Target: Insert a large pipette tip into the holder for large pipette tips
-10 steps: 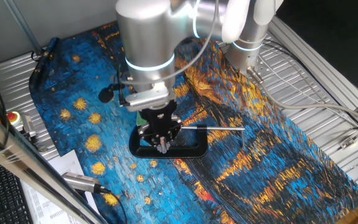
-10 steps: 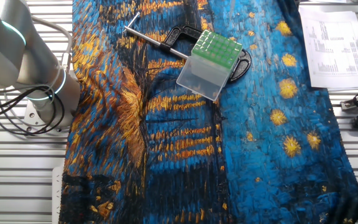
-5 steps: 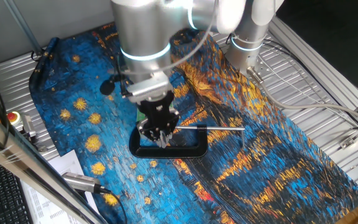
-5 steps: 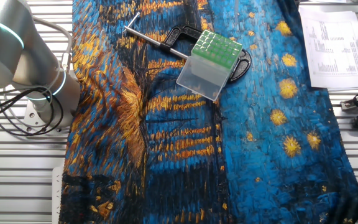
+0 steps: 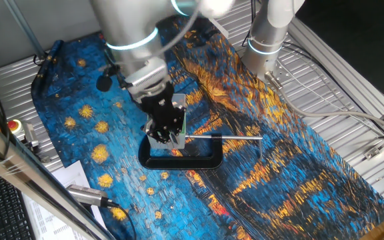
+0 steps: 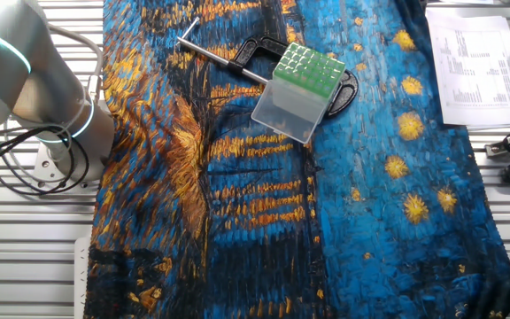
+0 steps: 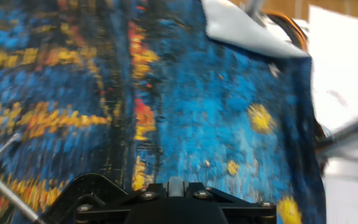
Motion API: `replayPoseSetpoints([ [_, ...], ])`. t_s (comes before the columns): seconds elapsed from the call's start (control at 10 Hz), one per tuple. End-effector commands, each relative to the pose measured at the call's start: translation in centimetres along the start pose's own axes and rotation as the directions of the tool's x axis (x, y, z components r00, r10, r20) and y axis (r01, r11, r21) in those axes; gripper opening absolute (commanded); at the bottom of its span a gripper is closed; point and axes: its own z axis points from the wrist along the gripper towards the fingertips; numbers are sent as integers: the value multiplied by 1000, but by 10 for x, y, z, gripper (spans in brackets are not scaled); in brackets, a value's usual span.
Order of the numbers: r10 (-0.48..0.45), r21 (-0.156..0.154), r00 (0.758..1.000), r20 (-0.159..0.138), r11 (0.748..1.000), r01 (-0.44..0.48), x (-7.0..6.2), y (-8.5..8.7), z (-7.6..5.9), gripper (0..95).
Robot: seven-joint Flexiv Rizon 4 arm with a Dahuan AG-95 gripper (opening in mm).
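The holder for large pipette tips point(image 6: 297, 87) is a whitish box with a green hole grid, standing by a black C-clamp point(image 6: 260, 48). In one fixed view my gripper point(image 5: 163, 137) hangs right in front of the holder point(image 5: 181, 112), hiding most of it. A small greyish-white piece, the large pipette tip point(image 7: 176, 184), shows between the black jaw blocks of the gripper point(image 7: 176, 186) in the hand view. The jaws are shut on it. The other fixed view does not show the gripper.
The black C-clamp point(image 5: 182, 160) lies under the gripper, its shiny metal rod point(image 5: 227, 138) pointing right. The arm's base point(image 5: 267, 47) stands at the back. Printed paper point(image 6: 472, 62) and a keyboard lie off the painted cloth point(image 6: 264, 221).
The arm has swung left and lifted a little. The gripper has gone from over the clamp's middle to the holder's near side. The holder and clamp have not moved.
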Motion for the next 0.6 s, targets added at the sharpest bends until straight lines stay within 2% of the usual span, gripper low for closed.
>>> replayPoseSetpoints([
  [0.1, -95, -37, 994, 51, 995, 97, 5, 6, -5, 0],
  [0.4, -128, -43, 989, 68, 990, 131, 18, 17, -8, 0],
  [0.6, -119, -36, 988, 96, 992, 123, 26, 26, -6, 0],
])
